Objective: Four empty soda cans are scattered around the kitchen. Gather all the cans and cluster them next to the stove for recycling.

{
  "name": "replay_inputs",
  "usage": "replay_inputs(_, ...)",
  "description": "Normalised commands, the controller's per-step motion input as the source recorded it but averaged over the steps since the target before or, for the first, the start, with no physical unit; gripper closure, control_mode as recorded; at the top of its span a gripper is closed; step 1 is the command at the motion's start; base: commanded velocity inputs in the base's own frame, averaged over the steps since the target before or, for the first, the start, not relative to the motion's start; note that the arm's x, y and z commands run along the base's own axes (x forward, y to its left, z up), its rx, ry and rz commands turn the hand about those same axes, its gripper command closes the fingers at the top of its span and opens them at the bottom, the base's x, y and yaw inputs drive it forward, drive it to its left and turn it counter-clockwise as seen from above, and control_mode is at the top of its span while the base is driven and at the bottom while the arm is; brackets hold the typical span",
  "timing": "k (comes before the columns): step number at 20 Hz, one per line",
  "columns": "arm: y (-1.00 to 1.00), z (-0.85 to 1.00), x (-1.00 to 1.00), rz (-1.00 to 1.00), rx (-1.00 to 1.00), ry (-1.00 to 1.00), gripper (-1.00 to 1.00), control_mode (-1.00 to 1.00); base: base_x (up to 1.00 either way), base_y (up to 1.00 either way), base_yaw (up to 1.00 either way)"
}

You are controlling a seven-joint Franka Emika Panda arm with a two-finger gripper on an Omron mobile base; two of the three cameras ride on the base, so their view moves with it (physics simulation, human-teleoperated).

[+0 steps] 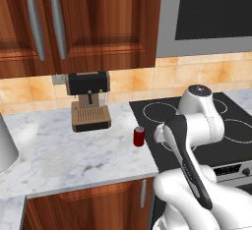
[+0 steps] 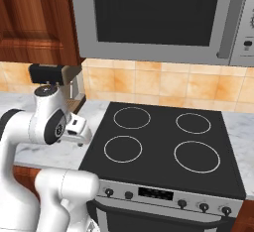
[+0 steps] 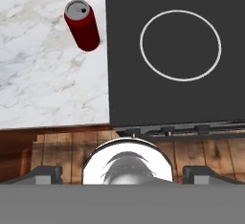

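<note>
Overhead, soda can upright — beside stove.

can: small red cylinder with a silver-grey top, standing upright on the white marble counter
can position: just beside the left edge of the stove, apart from it, near the counter's front half
stove: black flat glass cooktop with four white ring outlines, steel front panel with black knobs
stove surface: bare
</note>
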Motion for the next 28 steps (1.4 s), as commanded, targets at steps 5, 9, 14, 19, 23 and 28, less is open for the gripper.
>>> replay_inputs(5, 0.00, 0.00, 0.00, 0.00, 0.00, 0.00, -1.00, -1.00, 0.00, 0.00, 0.00)
replay_inputs(9, 0.00, 0.00, 0.00, 0.00, 0.00, 0.00, -1.00, -1.00, 0.00, 0.00, 0.00)
replay_inputs(14, 0.00, 0.00, 0.00, 0.00, 0.00, 0.00, -1.00, -1.00, 0.00, 0.00, 0.00)
replay_inputs(19, 0.00, 0.00, 0.00, 0.00, 0.00, 0.00, -1.00, 1.00, -0.78, 0.00, -0.03)
replay_inputs(23, 0.00, 0.00, 0.00, 0.00, 0.00, 0.00, -1.00, 1.00, -1.00, 0.00, -0.09)
replay_inputs(28, 0.00, 0.00, 0.00, 0.00, 0.00, 0.00, -1.00, 1.00, -0.81, -0.01, -0.08)
